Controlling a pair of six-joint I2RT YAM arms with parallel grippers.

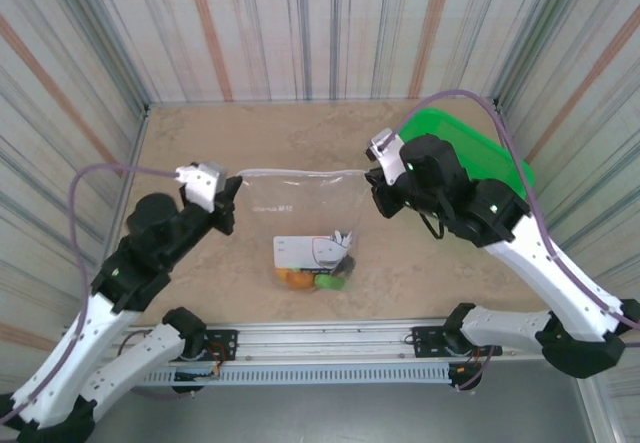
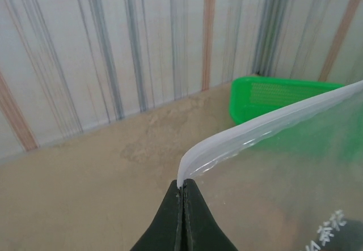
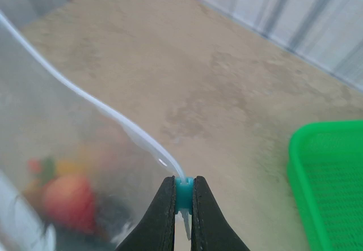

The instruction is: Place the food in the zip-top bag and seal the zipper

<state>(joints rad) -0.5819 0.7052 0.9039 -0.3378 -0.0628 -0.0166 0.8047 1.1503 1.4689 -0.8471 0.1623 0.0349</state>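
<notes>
1. left tool (image 2: 182,190) is pinched tight on one end of the zipper (image 1: 300,172); right tool (image 3: 183,186) is pinching the other end
2. zip-top bag (image 1: 295,203) stretched between them above the table (image 1: 190,143); food (image 1: 312,275) bunched inside, near end
3. green basket (image 1: 470,143) sits far right

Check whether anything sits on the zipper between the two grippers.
Nothing visible does. The zipper runs bare from the left gripper, pinched on one end, to the right gripper, pinched on the other. The food lies low in the bag, apart from the zipper.
</notes>
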